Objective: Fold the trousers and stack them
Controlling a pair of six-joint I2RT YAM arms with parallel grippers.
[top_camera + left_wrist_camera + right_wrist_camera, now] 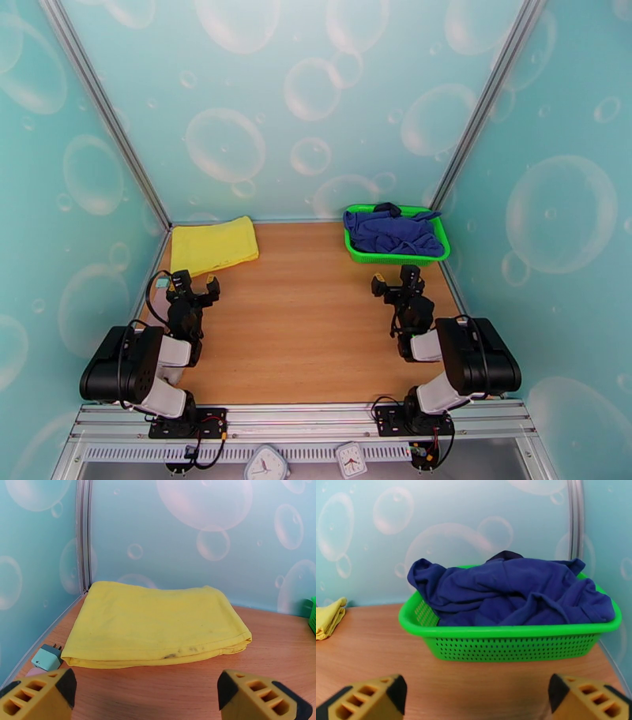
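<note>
Near edge of the table (308, 331): left gripper (195, 283) has its jaws spread wide, nothing in them. Right gripper (395, 278) is likewise released and empty. Beyond the left one, the yellow trousers (214, 245) lie folded flat in the far left corner. In the far right corner, the green basket (395, 257) is heaped with a dark blue garment (393, 230).

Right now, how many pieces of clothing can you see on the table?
2. The yellow trousers lie folded at the far left corner; a dark blue garment sits crumpled in the green basket at far right. Others may be hidden beneath it.
</note>
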